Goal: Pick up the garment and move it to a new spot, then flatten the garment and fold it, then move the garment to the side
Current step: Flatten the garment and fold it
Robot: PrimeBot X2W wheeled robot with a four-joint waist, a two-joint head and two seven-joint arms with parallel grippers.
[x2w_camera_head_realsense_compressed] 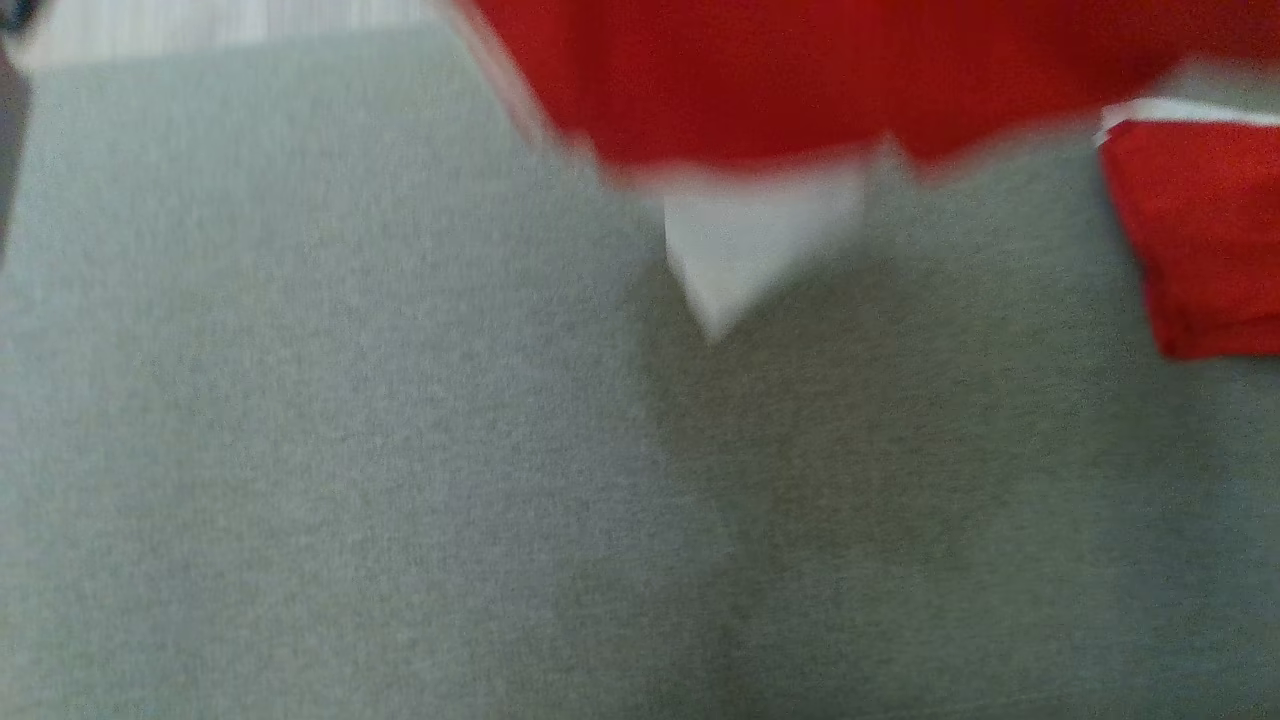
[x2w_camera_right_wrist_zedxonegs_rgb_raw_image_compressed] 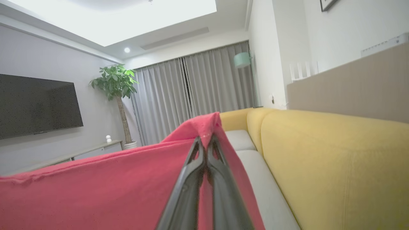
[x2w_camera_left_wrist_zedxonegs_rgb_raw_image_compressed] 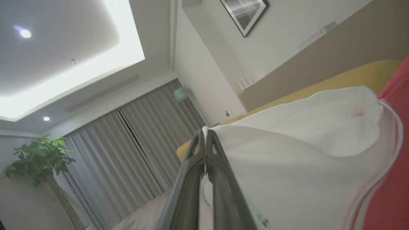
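Red garment with a white panel and thin white piping, blurred, at 12 o'clock in head view, held above the grey surface. Its white flap hangs to a point. The left pincer is pressed together, pinching the white fabric edge. The right pincer is pressed together, pinching the red edge, with the yellow sofa at 3 o'clock. A red piece with a white edge lies at 2 o'clock; cannot tell if it's the same garment.

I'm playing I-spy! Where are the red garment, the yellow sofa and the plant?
Garment (x2w_camera_right_wrist_zedxonegs_rgb_raw_image_compressed: 96, 191): right wrist view, on its red cloth, lower left.
Sofa (x2w_camera_right_wrist_zedxonegs_rgb_raw_image_compressed: 335, 166): right wrist view, on its yellow backrest.
Plant (x2w_camera_right_wrist_zedxonegs_rgb_raw_image_compressed: 115, 80): right wrist view, on its green leaves.
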